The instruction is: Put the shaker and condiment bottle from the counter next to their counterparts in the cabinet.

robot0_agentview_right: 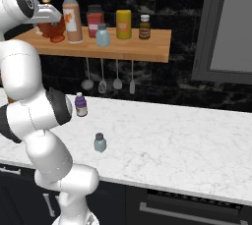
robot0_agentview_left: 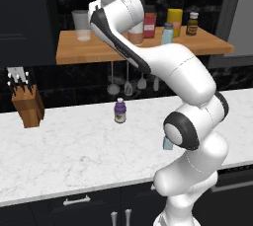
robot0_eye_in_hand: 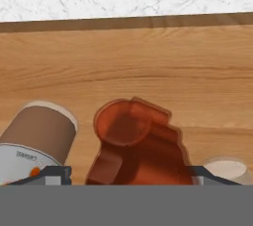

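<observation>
Bottle-wise: your claw [robot0_eye_in_hand: 129, 173] sits wide around the condiment bottle [robot0_agentview_right: 50, 26], upright on the cabinet [robot0_agentview_right: 147, 47] shelf just beside the tall orange-label bottle [robot0_agentview_right: 72, 15]. Shaker [robot0_agentview_right: 100, 143] waits on the counter [robot0_agentview_right: 187, 135], well below claw, nr arm base.

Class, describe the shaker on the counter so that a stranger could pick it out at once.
Start at the white marble counter under the wooden shelf. Two small containers stand on it; the shaker is the one nearer the front edge. It is pale blue with a grey cap, while its neighbour is a purple bottle near the wall.
</observation>
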